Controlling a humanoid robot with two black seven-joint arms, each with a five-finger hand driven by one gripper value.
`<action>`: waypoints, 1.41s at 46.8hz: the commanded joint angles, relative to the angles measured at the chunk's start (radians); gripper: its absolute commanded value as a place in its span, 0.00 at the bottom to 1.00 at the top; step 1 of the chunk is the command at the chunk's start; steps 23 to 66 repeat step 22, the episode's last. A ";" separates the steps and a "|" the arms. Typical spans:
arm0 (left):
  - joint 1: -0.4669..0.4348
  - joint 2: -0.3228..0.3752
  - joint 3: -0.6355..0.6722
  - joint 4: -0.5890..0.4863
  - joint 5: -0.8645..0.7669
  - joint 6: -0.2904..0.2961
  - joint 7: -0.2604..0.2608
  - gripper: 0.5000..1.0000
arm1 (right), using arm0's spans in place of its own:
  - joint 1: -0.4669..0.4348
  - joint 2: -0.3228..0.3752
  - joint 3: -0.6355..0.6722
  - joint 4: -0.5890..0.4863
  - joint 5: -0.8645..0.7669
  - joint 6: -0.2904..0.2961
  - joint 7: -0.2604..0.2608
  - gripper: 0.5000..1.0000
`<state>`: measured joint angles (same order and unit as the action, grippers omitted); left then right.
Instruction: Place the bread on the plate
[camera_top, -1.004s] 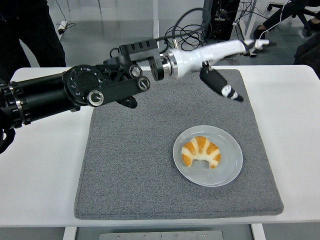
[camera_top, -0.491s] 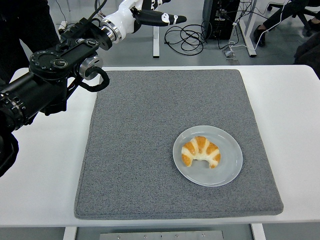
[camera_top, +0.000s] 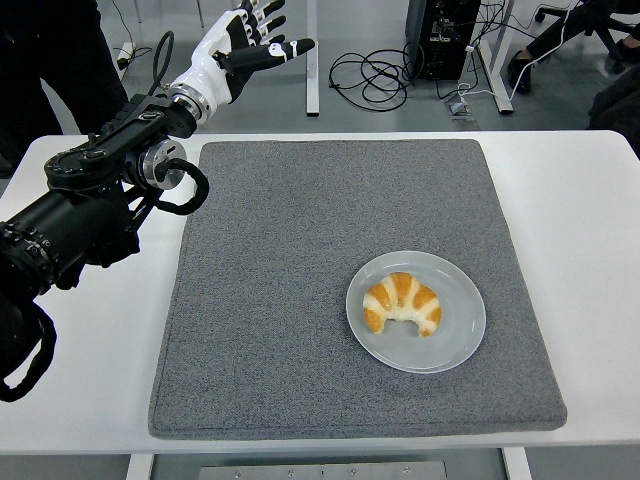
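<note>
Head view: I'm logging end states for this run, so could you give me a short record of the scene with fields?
bread: croissant lying on the plate
plate: grey, on the mat, right of centre
mat: grey, covering the table's middle
table: white
left hand: raised beyond the table's far edge, left of centre, fingers spread, holding nothing
right hand: not in view
task state: bread appears placed

Golden bread (camera_top: 402, 301) striped white on a pale grey plate (camera_top: 460, 345) — speckled grey mat (camera_top: 270, 290), white table (camera_top: 590, 230).
</note>
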<state>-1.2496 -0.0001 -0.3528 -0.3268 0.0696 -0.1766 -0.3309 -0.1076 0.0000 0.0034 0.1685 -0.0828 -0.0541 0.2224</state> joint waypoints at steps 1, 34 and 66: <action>0.015 0.000 -0.024 0.012 -0.051 -0.001 0.003 0.95 | 0.000 0.000 0.000 0.000 0.000 0.000 0.000 1.00; 0.015 0.000 -0.124 0.040 -0.082 0.000 0.007 0.95 | -0.001 0.000 -0.008 -0.004 0.000 0.000 0.000 1.00; 0.015 0.000 -0.124 0.040 -0.082 0.000 0.007 0.95 | -0.001 0.000 -0.008 -0.004 0.000 0.000 0.000 1.00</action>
